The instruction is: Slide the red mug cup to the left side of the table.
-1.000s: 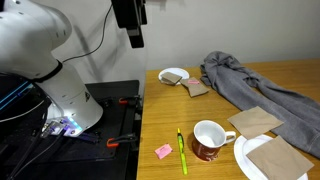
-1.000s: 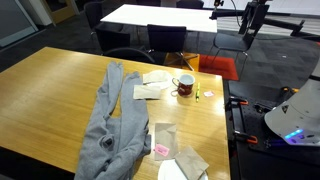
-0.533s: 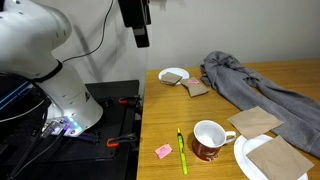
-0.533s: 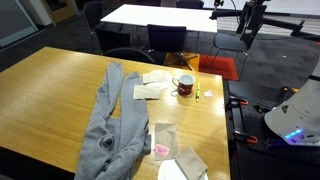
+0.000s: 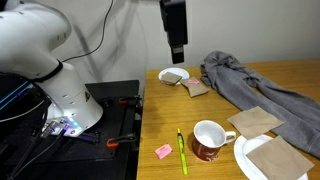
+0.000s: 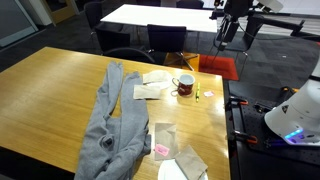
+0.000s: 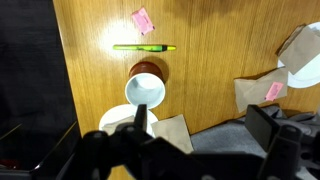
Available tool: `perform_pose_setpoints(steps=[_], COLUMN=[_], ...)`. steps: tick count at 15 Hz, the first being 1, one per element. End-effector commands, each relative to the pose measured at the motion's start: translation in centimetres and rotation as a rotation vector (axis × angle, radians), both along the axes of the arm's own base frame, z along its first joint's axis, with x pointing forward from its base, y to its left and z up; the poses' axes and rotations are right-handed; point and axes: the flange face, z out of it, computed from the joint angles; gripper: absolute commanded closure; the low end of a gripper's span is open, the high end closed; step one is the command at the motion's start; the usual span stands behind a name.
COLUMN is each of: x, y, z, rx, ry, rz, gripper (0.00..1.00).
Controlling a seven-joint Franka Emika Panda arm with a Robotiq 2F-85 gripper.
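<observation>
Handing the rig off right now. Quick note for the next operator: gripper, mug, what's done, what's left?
Gripper: open, empty, hovers high above the table, well clear of the mug.
The small dark red ceramic mug with white inside stands upright on the light-brown wooden table, beside the green pen and close to the white plate.
Done: nothing; mug not yet touched.
Left: descend to the mug, make contact, slide it to the table's left side. Mind the pen and the grey cloth.

The table (image 5: 163, 108) carries the red mug cup (image 5: 209, 140), green pen (image 5: 182, 150), pink note (image 5: 163, 151), grey cloth (image 5: 245, 85) and two white plates.
</observation>
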Motion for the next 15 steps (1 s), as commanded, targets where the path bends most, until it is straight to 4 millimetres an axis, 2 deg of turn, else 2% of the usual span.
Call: perform_pose_setpoints(steps=[1,8,15], x=[2.5,5.5,5.8], y=[0.4,1.4,2.9], z=[-2.9,-8.2,-11.7], rx=[-0.079,-0.133,-0.212], ry=[0.0,0.02,-0.012], rz=[0.022,0.069,0.06], gripper=[0.0,0.0,0.0])
